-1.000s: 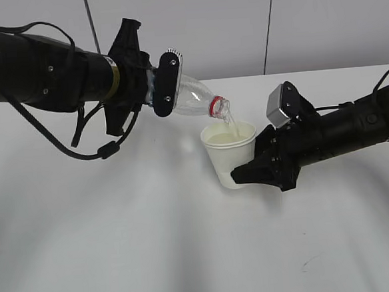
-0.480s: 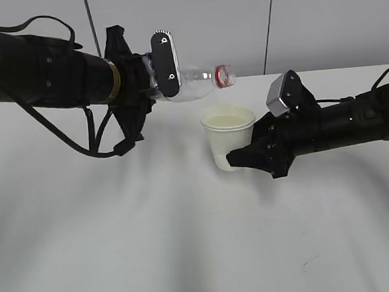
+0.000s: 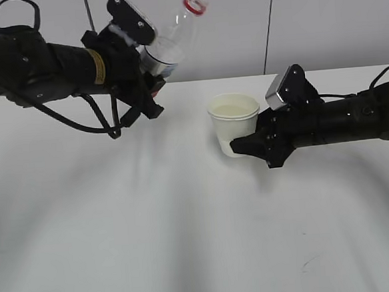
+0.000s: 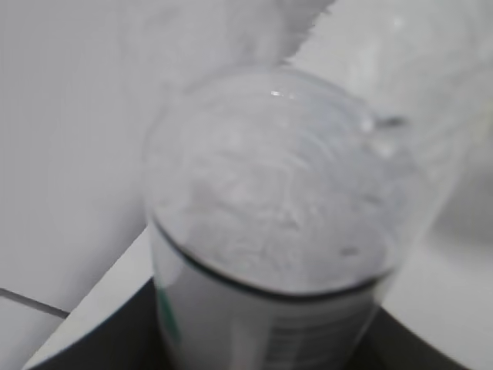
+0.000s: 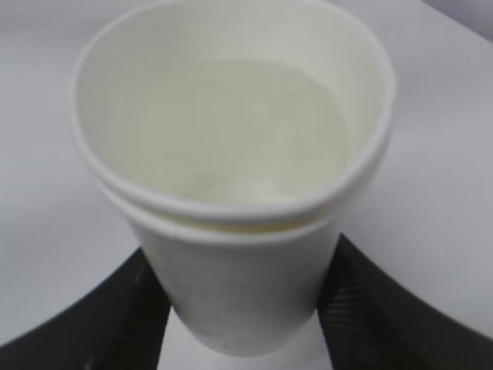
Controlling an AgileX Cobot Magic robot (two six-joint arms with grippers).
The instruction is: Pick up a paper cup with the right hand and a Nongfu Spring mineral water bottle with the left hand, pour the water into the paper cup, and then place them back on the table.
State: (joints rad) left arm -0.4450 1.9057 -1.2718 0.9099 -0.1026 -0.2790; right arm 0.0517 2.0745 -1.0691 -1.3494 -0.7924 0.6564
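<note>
My left gripper (image 3: 144,52) is shut on the clear water bottle (image 3: 170,41) and holds it high at the left, tilted with its red neck ring up and to the right. The bottle (image 4: 277,231) fills the left wrist view; the fingers show at the bottom there. My right gripper (image 3: 242,146) is shut on the white paper cup (image 3: 234,126), held upright just above the table (image 3: 188,240). In the right wrist view the cup (image 5: 239,254) has liquid inside and sits between the black fingers (image 5: 385,316).
A grey wall with a dark vertical seam (image 3: 268,27) stands behind the table's far edge. A tiny dark mark (image 3: 311,261) lies on the tabletop at the front right.
My left gripper has swung the bottle up from pouring over the cup to neck-up, and drawn back to the left. The cup has shifted slightly right and up.
</note>
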